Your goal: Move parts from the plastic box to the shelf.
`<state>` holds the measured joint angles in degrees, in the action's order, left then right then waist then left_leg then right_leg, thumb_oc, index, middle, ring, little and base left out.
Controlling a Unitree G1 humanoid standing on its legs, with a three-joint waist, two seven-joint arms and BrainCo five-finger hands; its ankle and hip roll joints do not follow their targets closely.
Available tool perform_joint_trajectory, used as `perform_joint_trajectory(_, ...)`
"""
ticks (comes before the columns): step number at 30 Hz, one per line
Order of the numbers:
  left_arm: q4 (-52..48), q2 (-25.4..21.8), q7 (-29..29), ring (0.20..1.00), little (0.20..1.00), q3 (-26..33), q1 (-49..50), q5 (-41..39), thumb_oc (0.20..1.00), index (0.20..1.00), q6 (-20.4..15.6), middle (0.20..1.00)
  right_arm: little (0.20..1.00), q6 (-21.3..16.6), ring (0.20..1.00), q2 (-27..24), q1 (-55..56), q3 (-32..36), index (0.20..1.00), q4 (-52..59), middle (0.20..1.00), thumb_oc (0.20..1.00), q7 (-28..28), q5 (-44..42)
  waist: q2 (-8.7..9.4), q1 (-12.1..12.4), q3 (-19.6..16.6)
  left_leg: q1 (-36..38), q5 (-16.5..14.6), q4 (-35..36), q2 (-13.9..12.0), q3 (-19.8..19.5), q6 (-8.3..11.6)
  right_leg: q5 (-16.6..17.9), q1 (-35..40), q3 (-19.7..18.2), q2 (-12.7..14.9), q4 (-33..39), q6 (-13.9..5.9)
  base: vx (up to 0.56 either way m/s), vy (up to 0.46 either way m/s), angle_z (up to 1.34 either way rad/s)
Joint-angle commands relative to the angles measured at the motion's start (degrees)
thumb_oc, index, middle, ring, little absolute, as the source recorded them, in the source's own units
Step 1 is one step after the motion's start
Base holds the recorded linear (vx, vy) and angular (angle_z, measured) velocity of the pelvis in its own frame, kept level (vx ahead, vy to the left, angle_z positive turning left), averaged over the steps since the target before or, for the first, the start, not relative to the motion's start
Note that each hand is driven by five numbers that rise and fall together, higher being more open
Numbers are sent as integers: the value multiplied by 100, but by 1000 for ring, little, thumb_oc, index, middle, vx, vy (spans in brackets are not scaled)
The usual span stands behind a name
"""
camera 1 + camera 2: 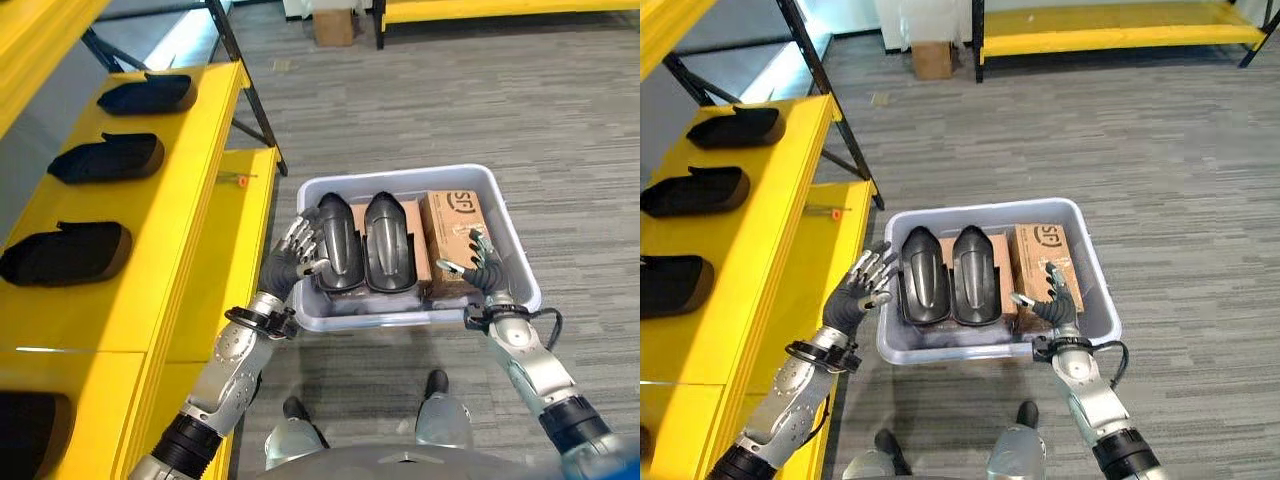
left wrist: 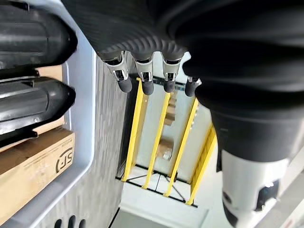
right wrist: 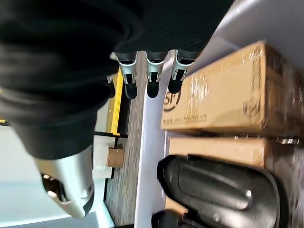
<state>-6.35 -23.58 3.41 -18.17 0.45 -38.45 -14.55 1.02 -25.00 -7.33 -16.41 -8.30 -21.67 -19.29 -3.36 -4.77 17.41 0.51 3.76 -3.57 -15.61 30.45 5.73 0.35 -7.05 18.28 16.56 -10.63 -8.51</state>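
Peeking beyond left hand [image 2: 142, 71]: far yellow racks [image 2: 156, 142].

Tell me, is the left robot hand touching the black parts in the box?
Apart. In the right eye view the left robot hand hovers open outside the plastic box.

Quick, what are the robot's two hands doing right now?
Left hand: open, holding nothing, beside the plastic box.
Right hand: open, holding nothing, over the cardboard box.

Small cardboard box [image 1: 932, 58] on grey carpet [image 1: 1160, 150]
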Motion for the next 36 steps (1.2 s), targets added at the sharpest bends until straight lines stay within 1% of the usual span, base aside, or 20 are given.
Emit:
perform_joint_trajectory(1,-645,-80,-106,1000,1000,351,-158,-441,1000,1000,-471,1000,1000,-114,1000,116,-204,129,1000,404,1000,1000,66,-130,84,-7,157,-274,-90,-276,-59,-403,97,-955,140,151,-518,-541,521,-59,19,11)
perform_joint_trajectory(2,-658,-78,-168,1000,1000,411,-187,-463,1000,1000,-496,1000,1000,-24,1000,127,-257,101,1000,480,1000,1000,35,-137,75,7,210,-316,-80,-281,-50,-420,103,-961,72,142,-506,-589,514,-77,23,7)
perform_joint_trajectory(4,-710,-88,-249,1000,1000,540,-193,-424,1000,1000,-539,1000,1000,78,1000,161,-350,56,1000,564,1000,1000,-208,-81,59,48,324,-391,-103,-296,-22,-456,92,-962,-54,129,-467,-669,492,-68,11,6)
perform_joint_trajectory(6,-792,-116,-286,1000,1000,631,-212,-307,1000,1000,-576,1000,1000,121,1000,173,-449,52,1000,584,1000,1000,-791,380,39,83,436,-488,-151,-322,8,-485,74,-957,-197,114,-425,-742,459,-77,8,6)
perform_joint_trajectory(7,-826,-131,-275,1000,1000,661,-223,-320,1000,1000,-558,1000,1000,132,1000,174,-493,75,1000,573,1000,1000,-919,462,24,92,471,-530,-169,-329,23,-498,71,-957,-251,107,-411,-767,443,-51,30,4)
perform_joint_trajectory(8,-861,-149,-220,1000,1000,685,-239,-428,1000,1000,-483,1000,1000,223,1000,176,-547,101,1000,549,1000,1000,-1022,582,-2,97,512,-574,-192,-330,46,-509,67,-960,-318,90,-398,-808,426,-42,73,5)
perform_joint_trajectory(9,-840,-141,-231,1000,1000,675,-274,-525,1000,1000,-365,1000,1000,345,1000,207,-649,73,1000,506,1000,1000,-1185,622,-44,96,604,-648,-211,-355,78,-520,50,-971,-429,44,-374,-902,415,-32,76,7)
perform_joint_trajectory(10,-828,-144,-265,1000,1000,661,-299,-520,1000,1000,-358,1000,1000,384,1000,224,-684,59,1000,494,1000,1000,-1252,647,-52,94,628,-666,-221,-359,92,-522,42,-977,-462,31,-364,-928,412,-54,106,11)
perform_joint_trajectory(11,-788,-128,-287,1000,1000,554,-403,-483,1000,1000,-322,1000,1000,453,1000,301,-804,28,1000,361,1000,1000,-1563,704,-98,90,761,-786,-259,-385,128,-543,17,-995,-622,-18,-323,-1038,398,-61,86,12)
perform_joint_trajectory(15,-824,-127,-318,1000,1000,406,-481,-334,1000,1000,-326,1000,1000,428,1000,368,-968,100,1000,101,1000,1000,-1903,768,-173,115,992,-1056,-367,-480,210,-568,-29,-988,-953,-77,-222,-1244,351,-50,56,6)
perform_joint_trajectory(16,-824,-127,-320,1000,1000,405,-483,-333,1000,1000,-326,1000,1000,428,1000,368,-970,101,1000,100,1000,1000,-1903,768,-173,116,991,-1059,-368,-482,211,-568,-30,-989,-957,-77,-221,-1247,350,-31,27,3)
perform_joint_trajectory(18,-822,-188,-361,1000,1000,318,-574,-75,1000,1000,-399,1000,1000,453,1000,357,-1077,96,1000,44,1000,1000,-2011,828,-205,122,1119,-1189,-395,-554,237,-584,-37,-1007,-1110,-109,-196,-1359,347,-40,25,2)
perform_joint_trajectory(21,-884,-237,-436,1000,1000,247,-643,-45,1000,1000,-392,1000,1000,480,1000,323,-1166,134,1000,7,1000,1000,-2204,716,-236,131,1235,-1329,-435,-653,257,-588,-56,-1040,-1279,-134,-154,-1501,348,-28,12,8)
perform_joint_trajectory(24,-913,-256,-447,1000,1000,179,-678,-30,1000,1000,-369,1000,1000,347,1000,318,-1228,167,1000,-93,1000,1000,-2157,723,-260,162,1238,-1511,-470,-738,287,-604,-78,-1076,-1481,-141,-131,-1634,351,-14,-6,5)
perform_joint_trajectory(26,-936,-265,-456,1000,1000,134,-706,-24,1000,1000,-326,1000,1000,368,1000,328,-1266,153,1000,-68,1000,1000,-2131,839,-265,181,1239,-1633,-502,-824,302,-611,-88,-1112,-1610,-143,-114,-1744,361,-10,-10,5)
perform_joint_trajectory(29,-935,-278,-521,1000,1000,37,-824,-31,1000,1000,-239,1000,1000,499,1000,333,-1540,71,1000,-185,1000,1000,-2265,898,-266,259,1239,-1895,-572,-1000,328,-667,-126,-1204,-1870,-147,-75,-1998,400,-23,-35,5)
perform_joint_trajectory(32,-925,-300,-451,1000,1000,-2,-932,67,1000,1000,-173,1000,1000,634,1000,284,-1831,52,1000,-374,1000,1000,-2173,1153,-279,334,1239,-2108,-620,-1137,326,-696,-143,-1265,-2066,-110,-28,-2187,426,-23,-36,4)
perform_joint_trajectory(34,-920,-333,-464,1000,1000,-56,-1021,219,1000,1000,-136,1000,1000,795,1000,236,-2060,5,1000,-458,1000,1000,-2151,1356,-316,384,1239,-2257,-637,-1209,352,-740,-149,-1302,-2198,-110,-22,-2305,448,-9,-3,7)
perform_joint_trajectory(36,-905,-350,-361,1000,1000,-110,-1090,187,1000,1000,-59,1000,1000,875,1000,167,-2281,-33,1000,-600,1000,1000,-2224,1408,-350,428,1239,-2370,-654,-1259,370,-763,-163,-1342,-2308,-113,-8,-2419,476,-4,4,9)
